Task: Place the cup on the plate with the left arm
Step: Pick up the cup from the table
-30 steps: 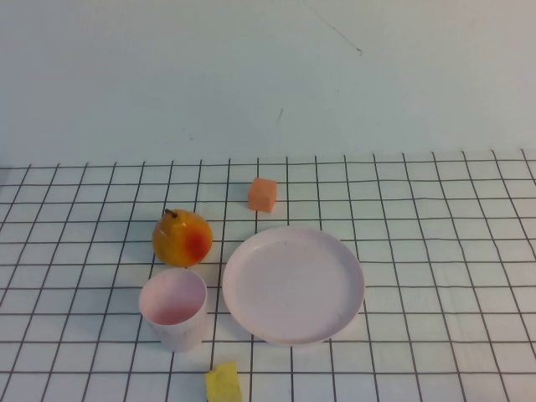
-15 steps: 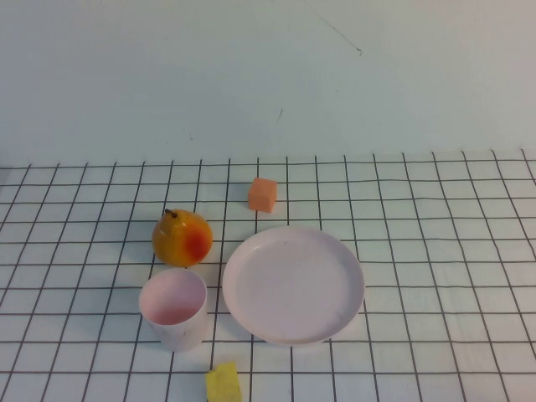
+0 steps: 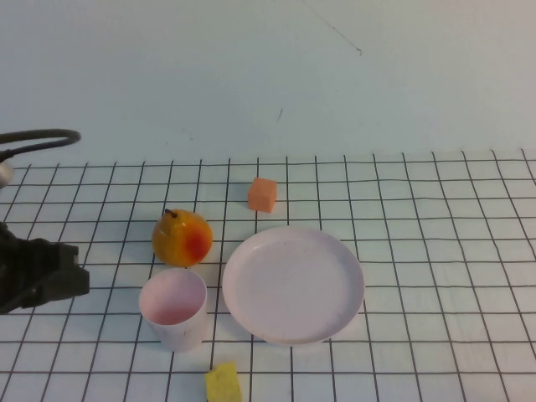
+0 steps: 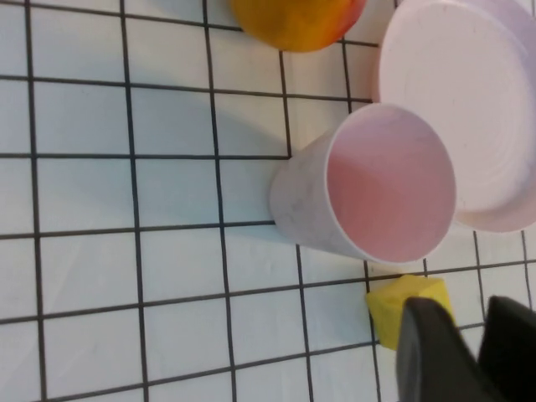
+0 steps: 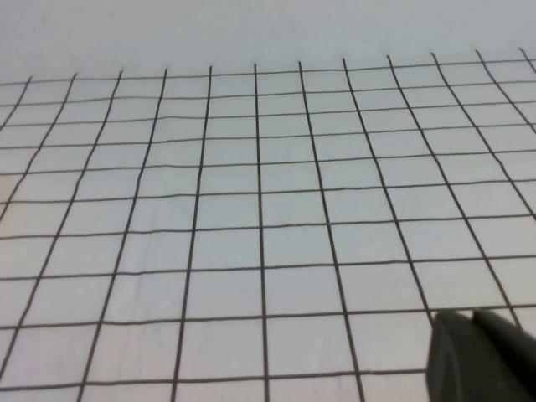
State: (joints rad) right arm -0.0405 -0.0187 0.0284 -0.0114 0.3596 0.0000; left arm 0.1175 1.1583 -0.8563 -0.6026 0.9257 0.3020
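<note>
Tablecloth (image 3: 435, 251) in white, ruled with a black grid, covers the whole work surface; its squares run straight to the far edge, where a plain pale blue-grey wall (image 3: 251, 67) rises, bare but for a few faint scuffs and a thin diagonal scratch; light falls evenly, leaving only soft shadows beside the objects. The cup (image 3: 173, 307) stands upright on the cloth toward the near left, its mouth open upward, just beside the plate (image 3: 293, 285) but with a sliver of cloth between them; the plate lies flat near the centre with nothing on it. A pear (image 3: 182, 238), yellow with a red blush, sits just behind the cup; an orange cube (image 3: 262, 194) rests beyond the plate; a yellow cube (image 3: 223, 383) lies at the near edge, close in front of the cup. The left gripper (image 3: 59, 276) shows at the left edge of the high view, level with the cup and well apart from it, a black cable (image 3: 38, 141) looping above; in the left wrist view its two dark fingers (image 4: 431, 352) stand slightly parted with a narrow gap, holding nothing. The right gripper (image 5: 481, 356) hangs over bare grid; its fingers are pressed together, holding nothing.
</note>
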